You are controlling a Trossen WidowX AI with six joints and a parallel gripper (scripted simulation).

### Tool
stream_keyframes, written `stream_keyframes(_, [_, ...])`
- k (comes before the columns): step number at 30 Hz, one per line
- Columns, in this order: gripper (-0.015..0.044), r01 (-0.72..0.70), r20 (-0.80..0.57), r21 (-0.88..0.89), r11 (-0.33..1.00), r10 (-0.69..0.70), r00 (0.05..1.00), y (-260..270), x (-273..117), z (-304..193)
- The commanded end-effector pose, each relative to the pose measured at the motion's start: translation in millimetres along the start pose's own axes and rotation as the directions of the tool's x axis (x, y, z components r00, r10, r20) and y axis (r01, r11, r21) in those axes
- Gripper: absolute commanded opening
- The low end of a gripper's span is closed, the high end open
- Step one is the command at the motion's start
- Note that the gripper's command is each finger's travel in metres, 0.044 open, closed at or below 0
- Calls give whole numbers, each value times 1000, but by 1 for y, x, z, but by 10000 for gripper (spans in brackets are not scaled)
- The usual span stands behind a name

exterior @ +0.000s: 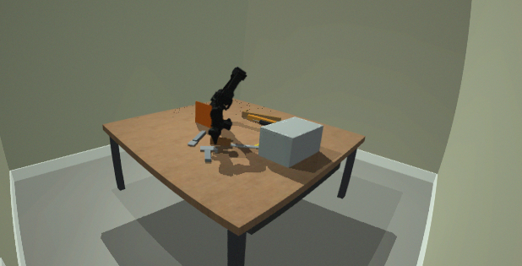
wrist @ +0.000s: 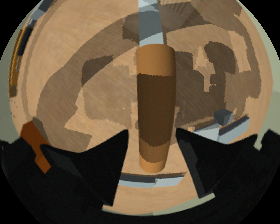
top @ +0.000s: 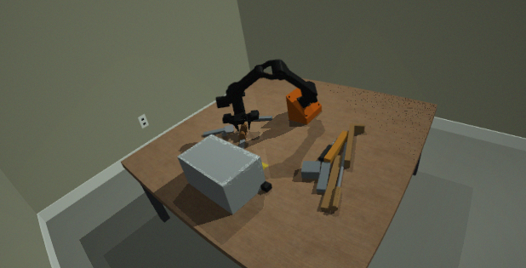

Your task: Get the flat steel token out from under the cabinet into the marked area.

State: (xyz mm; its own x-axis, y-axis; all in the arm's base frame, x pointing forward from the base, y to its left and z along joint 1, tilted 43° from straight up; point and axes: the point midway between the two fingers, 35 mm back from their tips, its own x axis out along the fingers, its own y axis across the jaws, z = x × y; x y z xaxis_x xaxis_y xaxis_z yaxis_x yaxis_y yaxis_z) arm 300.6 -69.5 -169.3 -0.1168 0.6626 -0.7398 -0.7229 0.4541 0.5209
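Jaws of my gripper [top: 243,128] [exterior: 215,142] [wrist: 152,131] stand partway open, more than half of their range, and I have nothing clamped between them. From the wrist view, a brown handle [top: 242,134] [exterior: 224,142] [wrist: 156,105] lies lengthwise in the gap, one black finger to each side of it, with table showing on both flanks; the gap on one side is clearly narrower. A pale metal shaft [top: 242,143] [exterior: 245,146] [wrist: 151,25] runs on from that handle toward the grey cabinet [top: 225,172] [exterior: 291,143], and in the exterior view its far end reaches the cabinet's side; I can't tell whether it passes underneath. As for the steel token, I can't make it out in any of my three views, so I can't tell exactly where it lies. A bit of yellow [top: 265,165] [exterior: 257,144] shows on the table [top: 289,227] [exterior: 190,171] right by the cabinet, mostly hidden from me, and a small black block [top: 266,186] sits at the cabinet's corner. Near my gripper I've got a grey T-shaped piece [top: 229,128] [exterior: 208,154] lying on the tabletop, and a grey bar [top: 265,118] [exterior: 196,138] is over toward the orange base [top: 294,114] [exterior: 203,113] [wrist: 33,137]. Well apart from the handle, wooden and orange sticks [top: 336,172] [exterior: 262,117] [wrist: 14,65] lie bunched together.
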Motion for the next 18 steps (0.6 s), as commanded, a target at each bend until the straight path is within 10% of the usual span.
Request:
stream_keyframes(1, [270,1,1,0,1000,-1,1000,0,0,0])
stream_keyframes(18, [85,2,0,-2,1000,-2,1000,0,1,0])
